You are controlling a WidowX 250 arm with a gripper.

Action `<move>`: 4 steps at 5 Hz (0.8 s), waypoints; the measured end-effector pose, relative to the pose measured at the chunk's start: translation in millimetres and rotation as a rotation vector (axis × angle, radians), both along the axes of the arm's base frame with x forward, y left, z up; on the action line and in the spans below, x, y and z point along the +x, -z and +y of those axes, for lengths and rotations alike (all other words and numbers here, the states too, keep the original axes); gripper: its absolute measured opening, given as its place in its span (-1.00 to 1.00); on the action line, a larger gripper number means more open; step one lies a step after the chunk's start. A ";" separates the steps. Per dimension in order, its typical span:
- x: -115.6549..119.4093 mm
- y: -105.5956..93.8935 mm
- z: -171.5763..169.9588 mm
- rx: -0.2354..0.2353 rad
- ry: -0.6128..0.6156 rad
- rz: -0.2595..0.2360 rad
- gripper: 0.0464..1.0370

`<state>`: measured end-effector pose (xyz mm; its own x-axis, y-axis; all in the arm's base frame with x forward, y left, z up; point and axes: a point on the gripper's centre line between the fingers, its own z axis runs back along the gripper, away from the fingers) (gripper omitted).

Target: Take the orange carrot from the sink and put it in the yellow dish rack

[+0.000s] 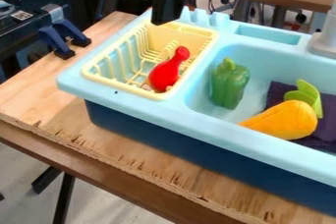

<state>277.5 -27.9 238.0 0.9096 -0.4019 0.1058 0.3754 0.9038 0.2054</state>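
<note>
Camera view, end effector [159, 22] near yellow rack [107, 68], opening unclear, red toy [165, 74] inside, square-coded label [21, 15] left

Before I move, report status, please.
End effector near yellow dish rack's far edge. Red long-necked toy lying in rack. Green bell pepper in sink. Rack's raised sides may hinder.

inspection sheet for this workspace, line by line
surface: wooden table, chipped along its front edge, under the toy sink
job's things: red bottle-shaped toy in the yellow rack
clutter: green pepper, orange toy vegetable, green leafy piece, dark cloth
claw: above the rack's far end
cables: grey loop, upper left
surroundings: blue clamp at the table's far left edge
</note>
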 end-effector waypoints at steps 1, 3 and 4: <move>-0.1 7.6 -0.3 0.000 -0.002 0.025 0.94; -0.5 15.7 -29.2 -0.135 0.096 -0.034 0.94; 0.4 15.0 -38.3 -0.157 0.153 -0.079 0.94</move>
<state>277.9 -66.1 223.0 0.8257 -0.5075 0.2465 0.4987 0.8608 0.1015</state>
